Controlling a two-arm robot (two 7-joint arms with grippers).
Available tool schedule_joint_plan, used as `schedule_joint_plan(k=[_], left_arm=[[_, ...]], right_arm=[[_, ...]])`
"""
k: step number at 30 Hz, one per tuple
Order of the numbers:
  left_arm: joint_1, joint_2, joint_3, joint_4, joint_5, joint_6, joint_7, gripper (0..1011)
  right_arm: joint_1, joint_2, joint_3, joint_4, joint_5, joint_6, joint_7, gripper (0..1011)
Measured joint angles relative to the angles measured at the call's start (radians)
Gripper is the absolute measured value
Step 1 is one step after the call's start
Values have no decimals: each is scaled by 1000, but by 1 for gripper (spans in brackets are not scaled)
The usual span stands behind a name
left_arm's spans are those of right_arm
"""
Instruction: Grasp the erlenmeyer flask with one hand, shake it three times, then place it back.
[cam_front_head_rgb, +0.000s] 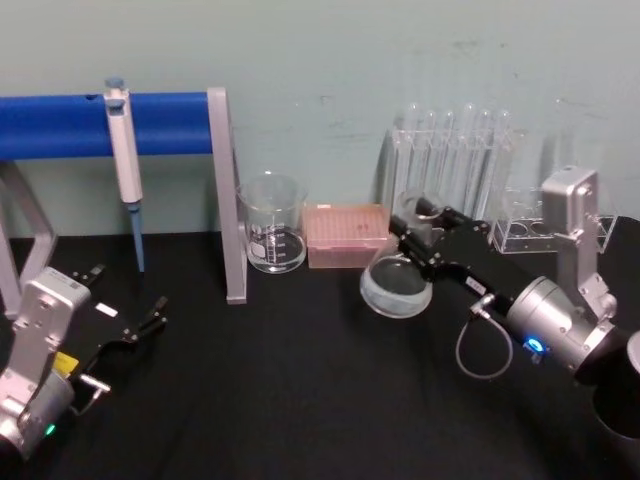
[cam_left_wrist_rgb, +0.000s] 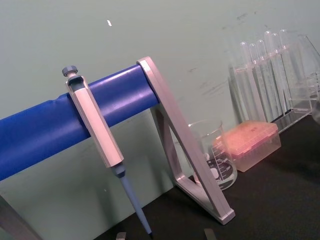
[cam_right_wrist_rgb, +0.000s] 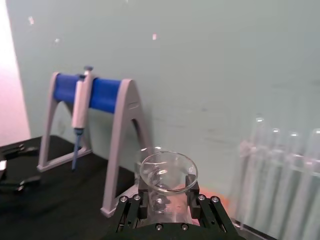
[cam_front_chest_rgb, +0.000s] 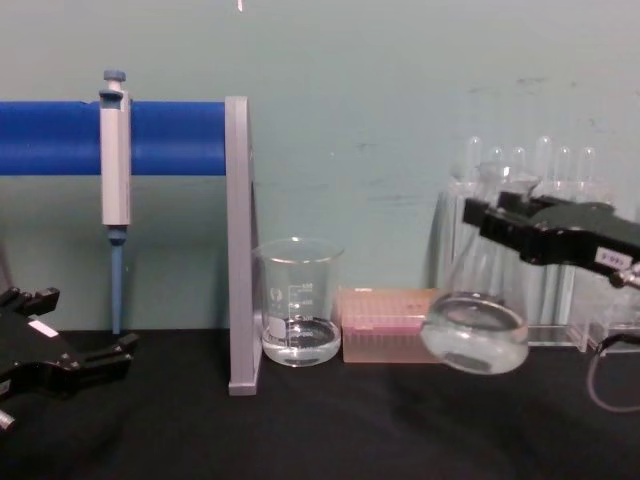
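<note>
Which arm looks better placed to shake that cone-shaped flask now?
Right. The right gripper is shut on the neck of the erlenmeyer flask, holding it tilted in front of the test tubes. The left gripper sits open at the far left, near the pipette stand.

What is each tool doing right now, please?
Left tool: open, empty, parked low at left.
Right tool: closed on the flask, at its neck; flask tilted.

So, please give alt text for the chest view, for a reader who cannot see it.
The right gripper holds the flask by its neck, tilted, with clear liquid in its base. Behind stand a beaker, a pink box and test tubes. At left a pipette hangs on a blue stand, and the left gripper sits open, low.
</note>
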Motion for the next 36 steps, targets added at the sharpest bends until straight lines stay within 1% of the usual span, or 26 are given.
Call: schedule_joint_plan(k=[5,11,18,36], left_arm=[[0,0,0,0,0,0,0,1001],[0,0,0,0,0,0,0,1001],[0,0,0,0,0,0,0,1001],[0,0,0,0,0,0,0,1001]], right_arm=[[-31,-12,38,-36,0,16,-48,450],[-62,-23,65,-70,-14,36,-90,450],[-74,-30,74,-77,-32,53,-96,450],[-70,-43,80,-67,-72,51,-80,450]])
